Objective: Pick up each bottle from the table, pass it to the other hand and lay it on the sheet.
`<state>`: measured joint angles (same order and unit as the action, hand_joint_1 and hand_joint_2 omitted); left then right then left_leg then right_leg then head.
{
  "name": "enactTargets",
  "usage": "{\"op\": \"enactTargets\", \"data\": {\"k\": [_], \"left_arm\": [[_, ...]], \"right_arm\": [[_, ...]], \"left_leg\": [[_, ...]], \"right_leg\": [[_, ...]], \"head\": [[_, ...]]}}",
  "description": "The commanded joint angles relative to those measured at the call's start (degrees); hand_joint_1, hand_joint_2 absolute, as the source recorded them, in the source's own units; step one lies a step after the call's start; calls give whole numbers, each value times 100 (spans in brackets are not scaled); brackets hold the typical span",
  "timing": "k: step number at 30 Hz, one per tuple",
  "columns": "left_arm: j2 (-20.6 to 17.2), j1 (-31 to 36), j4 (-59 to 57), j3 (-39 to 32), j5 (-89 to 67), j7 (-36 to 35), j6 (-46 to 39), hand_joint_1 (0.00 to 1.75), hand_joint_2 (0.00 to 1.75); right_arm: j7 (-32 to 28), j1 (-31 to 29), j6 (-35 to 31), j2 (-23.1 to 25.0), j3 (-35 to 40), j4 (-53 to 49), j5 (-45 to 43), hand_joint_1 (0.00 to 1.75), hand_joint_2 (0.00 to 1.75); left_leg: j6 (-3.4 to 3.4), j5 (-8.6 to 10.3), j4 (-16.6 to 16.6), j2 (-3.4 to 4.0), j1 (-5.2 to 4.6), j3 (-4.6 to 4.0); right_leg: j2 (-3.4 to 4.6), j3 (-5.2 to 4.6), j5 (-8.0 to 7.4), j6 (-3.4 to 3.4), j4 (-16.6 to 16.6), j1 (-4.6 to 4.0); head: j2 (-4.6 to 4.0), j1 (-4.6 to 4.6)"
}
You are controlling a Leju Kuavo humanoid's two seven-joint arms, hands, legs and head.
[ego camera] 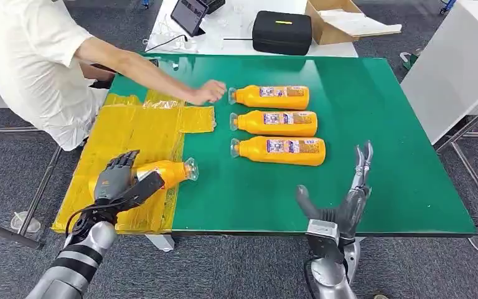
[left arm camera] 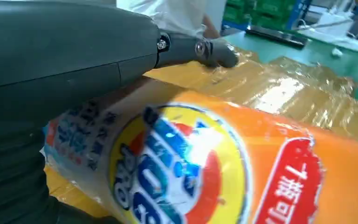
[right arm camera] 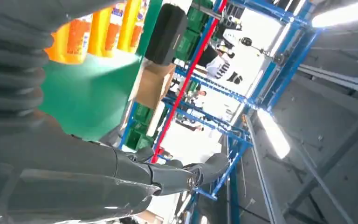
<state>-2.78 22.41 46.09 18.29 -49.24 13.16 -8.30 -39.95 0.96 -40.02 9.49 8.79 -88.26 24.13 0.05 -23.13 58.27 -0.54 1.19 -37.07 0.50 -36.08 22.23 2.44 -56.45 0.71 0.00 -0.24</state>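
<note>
While the left hand [ego camera: 119, 180] is open over a bottle [ego camera: 165, 172] (label legible at its wrist), the right hand [ego camera: 342, 202] spreads empty.

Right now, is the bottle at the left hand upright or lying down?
Lying down. The bottle rests on its side on the yellow sheet, neck pointing toward the green table, with the left hand open over it.

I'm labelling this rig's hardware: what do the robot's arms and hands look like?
Both arms are silver with dark ribbed bands near the wrists. The left hand and right hand are dark grey, with slim jointed fingers and a thick thumb. A black cable loops beside the left wrist.
</note>
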Motion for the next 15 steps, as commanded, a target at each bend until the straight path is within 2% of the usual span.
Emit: {"op": "enactTargets", "data": {"k": [1,10,11,12,15], "left_arm": [[-171,314,-697,294,-56,34,163,0,175],[-293,383,-917,526,-65,498,387,0,175],[-299,376,-943,554,-75,523,400,0,175],[-296,355,-974,583,-84,547,408,0,175],[-275,328,-1041,568,-83,574,367,0,175]], "right_arm": [[-5,-234,2,-236,244,492,-137,0,175],[-5,-319,2,-323,498,590,-343,0,175],[-5,-327,2,-342,540,593,-417,0,175],[-5,-328,2,-349,550,608,-450,0,175],[-5,-304,2,-346,530,678,-517,0,175]], "left_leg": [[4,-7,-4,13,0,24],[3,-5,-5,13,-1,18],[9,-18,-8,25,-4,55],[4,-5,-4,12,-2,21],[7,-10,-6,12,-2,36]], "right_leg": [[6,21,3,-7,5,-3],[9,15,1,-5,5,-1],[13,47,12,-14,6,-2],[6,18,2,-5,4,-1],[4,33,7,-9,6,-2]], "head": [[0,2],[0,2],[0,0],[0,2],[0,0]]}}
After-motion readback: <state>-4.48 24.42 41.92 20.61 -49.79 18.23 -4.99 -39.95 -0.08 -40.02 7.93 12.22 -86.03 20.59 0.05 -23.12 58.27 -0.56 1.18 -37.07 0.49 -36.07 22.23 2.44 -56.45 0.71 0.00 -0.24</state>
